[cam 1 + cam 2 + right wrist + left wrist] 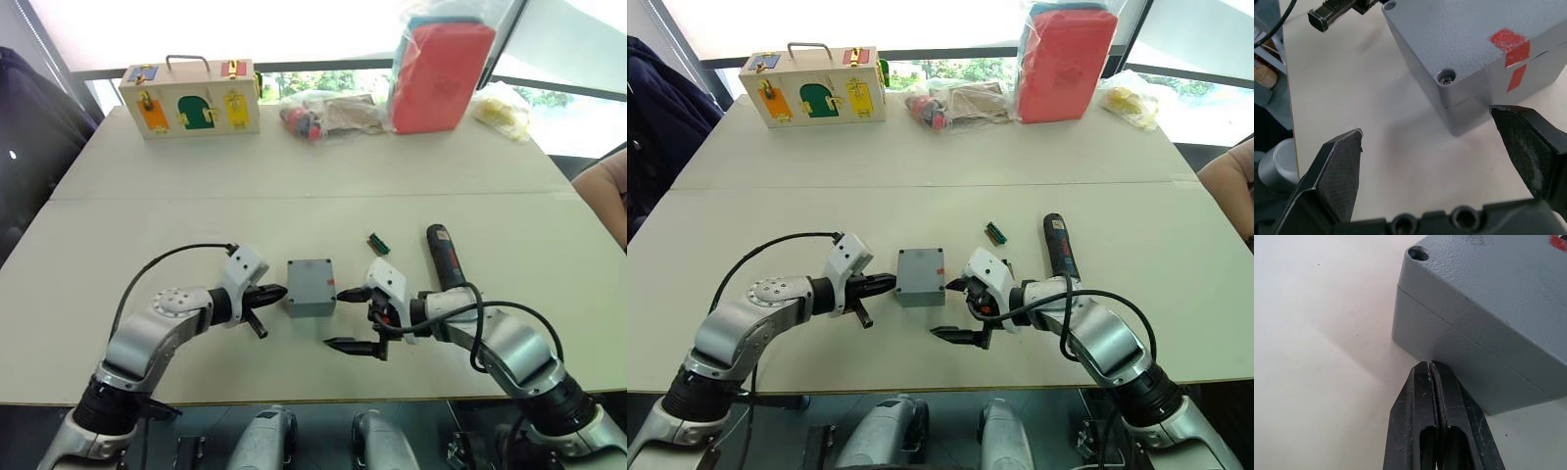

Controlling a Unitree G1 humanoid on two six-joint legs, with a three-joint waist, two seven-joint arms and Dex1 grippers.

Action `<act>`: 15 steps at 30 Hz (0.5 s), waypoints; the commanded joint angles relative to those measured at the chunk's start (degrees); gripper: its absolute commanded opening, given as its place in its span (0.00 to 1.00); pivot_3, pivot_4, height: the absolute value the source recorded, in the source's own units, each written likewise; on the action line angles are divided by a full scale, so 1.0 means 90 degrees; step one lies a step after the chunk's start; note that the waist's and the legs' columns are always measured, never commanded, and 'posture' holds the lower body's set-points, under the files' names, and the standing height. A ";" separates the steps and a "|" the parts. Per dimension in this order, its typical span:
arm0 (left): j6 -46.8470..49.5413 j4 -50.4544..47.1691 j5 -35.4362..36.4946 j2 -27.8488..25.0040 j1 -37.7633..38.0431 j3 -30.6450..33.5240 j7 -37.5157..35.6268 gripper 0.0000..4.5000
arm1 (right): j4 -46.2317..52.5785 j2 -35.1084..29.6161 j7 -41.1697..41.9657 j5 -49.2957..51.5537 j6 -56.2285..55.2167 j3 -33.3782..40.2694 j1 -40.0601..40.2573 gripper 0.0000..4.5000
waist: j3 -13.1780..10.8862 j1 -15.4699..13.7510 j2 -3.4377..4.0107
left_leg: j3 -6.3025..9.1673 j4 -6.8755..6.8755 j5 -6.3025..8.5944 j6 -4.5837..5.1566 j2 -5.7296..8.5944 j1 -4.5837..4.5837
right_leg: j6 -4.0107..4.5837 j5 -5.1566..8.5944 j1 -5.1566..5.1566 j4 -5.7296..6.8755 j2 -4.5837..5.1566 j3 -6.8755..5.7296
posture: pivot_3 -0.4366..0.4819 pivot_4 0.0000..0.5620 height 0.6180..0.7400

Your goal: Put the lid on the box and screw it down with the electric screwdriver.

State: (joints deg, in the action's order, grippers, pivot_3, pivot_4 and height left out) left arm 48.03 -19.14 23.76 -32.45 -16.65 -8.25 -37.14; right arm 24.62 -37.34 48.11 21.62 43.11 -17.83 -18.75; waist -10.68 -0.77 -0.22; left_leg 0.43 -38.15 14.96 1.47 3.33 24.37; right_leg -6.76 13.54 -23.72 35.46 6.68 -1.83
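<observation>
Centrally on the pale table sits the small square grey plastic box [312,287], its flat grey lid [1449,39] already seated on top, seam visible all round. The left gripper [266,294], fingers pressed fully together and holding nothing, has its tip against the box's left side. The right gripper [353,318] stands wide open and empty just right of the box. The black stick-shaped electric screwdriver [443,258] lies untouched nearby. Judged next: brace the box, check the lid's corners align, then fetch the driver.
</observation>
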 commanded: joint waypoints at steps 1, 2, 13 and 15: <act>-0.0110 -0.0168 0.0032 0.0014 -0.0108 -0.0001 -0.0114 0.00 | 0.0341 0.0004 -0.0009 0.0084 -0.0025 0.0148 -0.0005 0.99 | 0.0000 0.0000 0.0000 | 0.0000 0.0000 0.0000 0.0000 0.0000 0.0000 | 0.0000 0.0000 0.0000 0.0000 0.0000 0.0000 | 0.48 0.27 1.00; -0.0080 -0.0239 0.0065 -0.0063 -0.0069 0.0042 -0.0167 0.00 | 0.0408 -0.0056 -0.0028 0.0115 0.0033 0.0281 0.0005 0.99 | 0.0000 -0.0002 0.0000 | 0.0000 0.0000 0.0000 0.0000 0.0000 0.0000 | 0.0000 0.0000 0.0001 0.0000 0.0000 0.0000 | 0.48 0.27 1.00; 0.0923 -0.0635 0.1532 -0.0945 -0.0646 0.1557 -0.0821 0.00 | -0.0466 0.0027 -0.0530 0.1289 0.0697 0.2744 -0.0530 0.99 | 0.0001 -0.0002 -0.0002 | 0.0006 -0.0002 0.0004 0.0007 -0.0001 -0.0004 | 0.0000 0.0000 0.0006 0.0003 0.0001 -0.0002 | 0.48 0.27 1.00; 0.1082 -0.0693 0.1770 -0.1016 -0.0926 0.1496 -0.0978 0.00 | -0.1340 0.0165 -0.0759 0.0608 0.0146 0.2301 -0.0912 0.99 | 0.0002 0.0010 -0.0001 | 0.0004 -0.0003 0.0002 0.0003 0.0000 -0.0007 | 0.0000 0.0000 0.0008 0.0004 -0.0001 -0.0002 | 0.48 0.27 1.00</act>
State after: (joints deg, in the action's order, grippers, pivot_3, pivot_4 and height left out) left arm 56.32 -23.35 36.89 -40.76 -23.43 4.34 -44.41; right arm 18.10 -36.66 43.07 31.50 48.87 5.09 -24.28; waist -10.67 -0.68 -0.23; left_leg 0.43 -38.17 14.96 1.46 3.34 24.30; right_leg -6.75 13.55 -23.66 35.51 6.67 -1.84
